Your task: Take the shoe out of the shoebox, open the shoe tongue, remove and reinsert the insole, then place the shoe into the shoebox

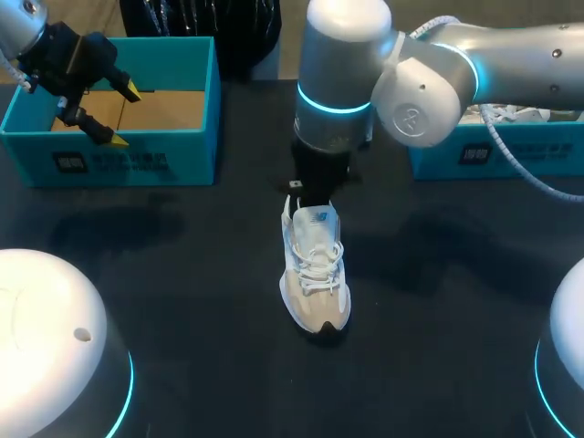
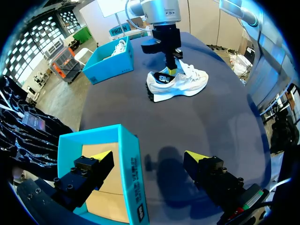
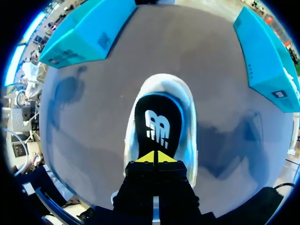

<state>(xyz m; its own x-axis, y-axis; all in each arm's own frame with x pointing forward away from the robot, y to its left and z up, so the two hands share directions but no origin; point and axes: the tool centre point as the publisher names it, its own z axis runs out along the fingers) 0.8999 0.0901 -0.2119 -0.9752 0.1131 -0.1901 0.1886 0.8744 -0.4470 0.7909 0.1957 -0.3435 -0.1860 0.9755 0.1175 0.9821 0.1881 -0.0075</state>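
Note:
The white shoe (image 1: 315, 274) stands upright mid-table, toe toward the front edge, its black insole (image 3: 157, 122) lying inside. My right gripper (image 3: 153, 157) is shut, its yellow tips pressed together at the tongue end of the visible insole; in the left wrist view it (image 2: 171, 70) dips into the shoe (image 2: 180, 84) behind the raised tongue. The right arm (image 1: 347, 82) hides those fingers from above. My left gripper (image 1: 123, 116) hovers open over the empty blue shoebox (image 1: 109, 160) at the back left, straddling its near wall (image 2: 129, 168).
A second blue box (image 1: 493, 155) at the back right holds a white shoe (image 2: 119, 47) and paper. Two white arm bases (image 1: 46, 338) fill the front corners. Bare dark table lies around the shoe.

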